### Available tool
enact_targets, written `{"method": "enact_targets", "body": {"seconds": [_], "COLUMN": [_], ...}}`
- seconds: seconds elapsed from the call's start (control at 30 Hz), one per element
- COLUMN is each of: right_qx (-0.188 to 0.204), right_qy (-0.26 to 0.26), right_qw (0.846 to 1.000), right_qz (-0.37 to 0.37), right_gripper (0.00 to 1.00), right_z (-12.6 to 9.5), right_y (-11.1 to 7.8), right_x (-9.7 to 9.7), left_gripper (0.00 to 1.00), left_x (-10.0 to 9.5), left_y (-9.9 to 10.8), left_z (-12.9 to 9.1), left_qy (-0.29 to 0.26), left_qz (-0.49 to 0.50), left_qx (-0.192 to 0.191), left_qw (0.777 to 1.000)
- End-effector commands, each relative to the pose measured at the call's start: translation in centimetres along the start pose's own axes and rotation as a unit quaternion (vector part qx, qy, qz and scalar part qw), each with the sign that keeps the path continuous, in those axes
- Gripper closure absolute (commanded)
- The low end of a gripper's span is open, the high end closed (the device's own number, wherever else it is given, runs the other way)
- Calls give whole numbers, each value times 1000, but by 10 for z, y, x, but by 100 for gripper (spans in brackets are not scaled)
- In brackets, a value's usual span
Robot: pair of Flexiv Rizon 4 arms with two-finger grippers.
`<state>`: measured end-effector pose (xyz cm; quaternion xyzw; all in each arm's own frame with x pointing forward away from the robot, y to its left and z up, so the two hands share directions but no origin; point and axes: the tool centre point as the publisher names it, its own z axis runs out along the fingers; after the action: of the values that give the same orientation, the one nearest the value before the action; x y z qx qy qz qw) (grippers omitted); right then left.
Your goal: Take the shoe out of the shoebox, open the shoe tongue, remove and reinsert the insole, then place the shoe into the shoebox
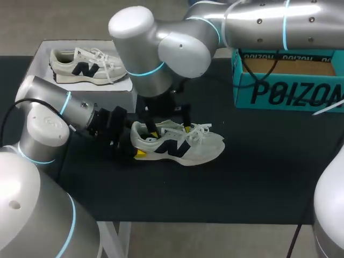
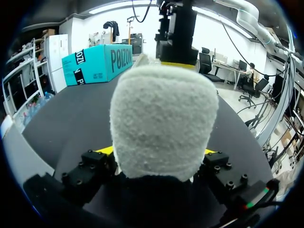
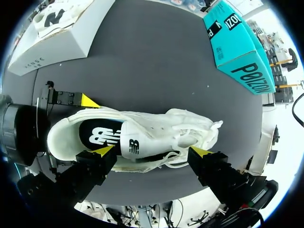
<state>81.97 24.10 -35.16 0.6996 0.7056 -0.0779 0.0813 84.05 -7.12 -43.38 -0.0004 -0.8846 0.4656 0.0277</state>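
Fig. Shoe [image 1: 180, 145] standing on its sole near the middle of the black desk [image 1: 242, 177], out of the teal shoebox [image 1: 285, 91], which stands well apart at the far right w/ its top open. The opening faces up toward our right wrist view. The dark insole [image 3: 102, 135] shows inside at the heel end, the tongue [image 3: 137, 142] lies over the mid-foot, and loose laces [image 3: 190, 137] bunch toward the toe.

Left hand [image 2: 156, 152] pinches the heel, one yellow tip on each side of the fuzzy heel counter. Right hand [image 3: 152, 151] hovers above the shoe w/ fingers spread wide. Its tips sit along the near edge of the shoe, approx. over collar and lace area, touching nothing that we can see.

We judge the step in hand to be opening the tongue, the insole being in place. To do it well:
- Left hand holds the heel firm as an anchor.
- Right hand comes down at the tongue's free top edge, one finger inside the opening and one outside.
- Pinch only the tongue, not the laces.
- Draw it toward the toe, not upward, so the shoe does not twist out of the heel grip.

A second shoe [image 1: 86, 67] rests on a white box [image 1: 80, 91] at the far left.
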Motion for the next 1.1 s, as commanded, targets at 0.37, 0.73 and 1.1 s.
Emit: {"method": "enact_targets", "body": {"seconds": [0.37,0.73,1.1], "right_qx": [13,16,58], "right_qy": [-40,22,159], "right_qw": [999,999,984], "right_qz": [18,46,58], "right_gripper": [0,100,100], "right_z": [7,-12,-15], "right_y": [7,6,10], "right_x": [-17,-47,-78], "left_gripper": [100,100,100], "left_x": [0,0,0], "left_y": [4,4,4], "left_z": [4,4,4], "left_qy": [-1,-1,-1], "left_qz": [0,0,0], "left_qx": [1,1,1], "left_qw": [1000,1000,1000]}}
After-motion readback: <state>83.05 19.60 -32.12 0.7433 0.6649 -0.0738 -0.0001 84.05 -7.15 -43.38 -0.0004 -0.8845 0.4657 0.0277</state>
